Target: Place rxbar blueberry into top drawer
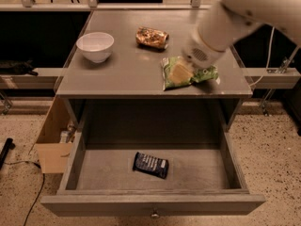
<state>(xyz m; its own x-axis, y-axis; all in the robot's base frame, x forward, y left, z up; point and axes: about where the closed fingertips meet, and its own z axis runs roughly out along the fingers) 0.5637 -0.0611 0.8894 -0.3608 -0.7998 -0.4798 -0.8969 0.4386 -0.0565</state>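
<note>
The white arm (244, 13) reached in from the upper right, cut off by the top and right edges, its outline smeared with motion. At its end the hand (181, 73) sat low over the right part of the counter (131, 69), a pale yellowish shape overlapping the green bag (207, 74). Whether the hand was open or closed could not be told, nor whether it actually touched the bag or only hung above it. No separate item could be made out in its hold.

Below the counter the top drawer (155, 204) stood pulled far out, its grey box open to view and its front panel wholly in view above the bottom edge, with the small round knob (154, 215) showing. A cardboard box (51, 149) stood on the floor to the left, partly hidden behind the drawer's side wall.

The hand covered the middle of the green bag. The white bowl (95, 46) sat upright near the counter's left edge, well apart from the brown-orange can (152, 37) further back. The rxbar blueberry (150, 165) lay flat and slightly askew on the drawer floor, near the middle, well apart from the hand.
</note>
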